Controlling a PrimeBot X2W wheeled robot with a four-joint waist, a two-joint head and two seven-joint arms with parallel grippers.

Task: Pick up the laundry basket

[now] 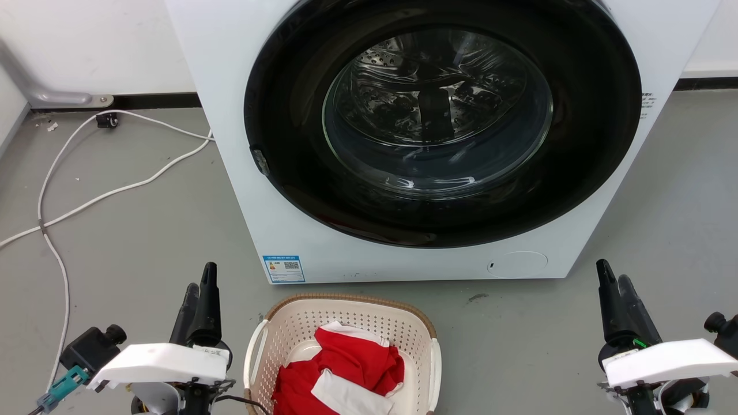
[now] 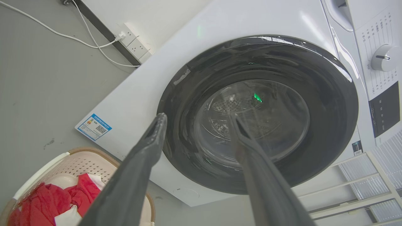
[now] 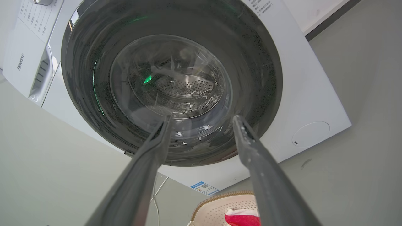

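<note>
Left gripper (image 1: 199,281) and right gripper (image 1: 612,272) both stand spread, holding nothing, either side of the laundry basket (image 1: 346,300) on the floor (image 1: 144,230) before the washer (image 1: 230,144). Its near end is cut off; red-and-white cloth (image 1: 346,357) hides its bottom.

Laundry basket (image 1: 369,320): matt perforated plastic
Clothes (image 1: 351,357): soft cloth
Washer door (image 1: 582,173): glossy glass
Drum (image 1: 403,63): shiny metal
Floor (image 1: 144,230): smooth, matt

The head view's bottom edge crops the laundry basket (image 1: 369,319), whose floor lies largely under red cloth (image 1: 351,357).
</note>
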